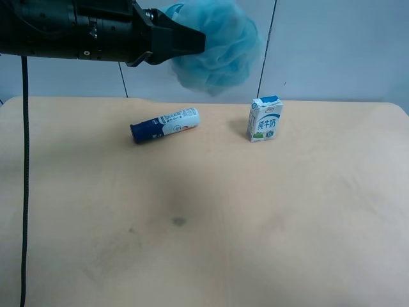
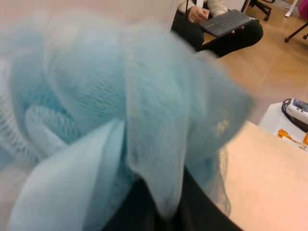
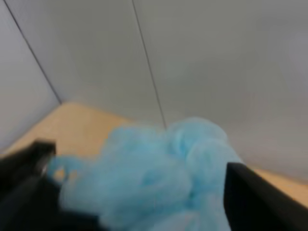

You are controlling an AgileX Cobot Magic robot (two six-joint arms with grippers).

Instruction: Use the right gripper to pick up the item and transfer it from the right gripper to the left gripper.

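The light-blue mesh pouf [image 1: 220, 51] hangs high above the table's far side. The black left gripper [image 1: 199, 43], on the dark arm at the exterior high view's left, is shut on the pouf's side. In the left wrist view the pouf [image 2: 120, 96] fills the picture, with dark fingers [image 2: 192, 207] low beneath it. In the right wrist view the pouf [image 3: 159, 178] sits between the right gripper's [image 3: 138, 161] two black fingers, which stand wide apart at either side. The right arm does not show in the exterior high view.
A blue-and-white tube [image 1: 165, 125] lies on the beige table [image 1: 192, 224] at the far middle. A small white-and-blue milk carton [image 1: 264, 119] stands upright to its right. A black cable [image 1: 24, 179] hangs down at the view's left edge.
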